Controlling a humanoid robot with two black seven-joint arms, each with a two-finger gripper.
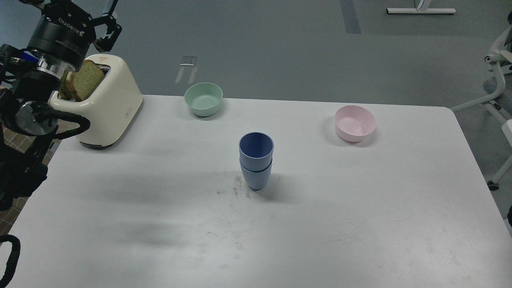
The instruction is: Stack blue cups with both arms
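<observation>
The two blue cups stand nested upright at the middle of the white table (pixel 360 224). The upper cup (pixel 256 146) sits inside the lower cup (pixel 256 178), and nothing touches them. My left gripper (pixel 72 7) is raised at the far top left, above the toaster and far from the cups. Its fingers are spread and empty, partly cut off by the top edge. My right arm and its gripper are out of view.
A cream toaster (pixel 114 110) with bread slices (pixel 82 82) stands at the back left under my left arm. A mint-green bowl (pixel 203 99) sits at the back centre and a pale pink bowl (pixel 355 123) at the back right. A white chair base (pixel 498 100) stands beyond the table's right edge.
</observation>
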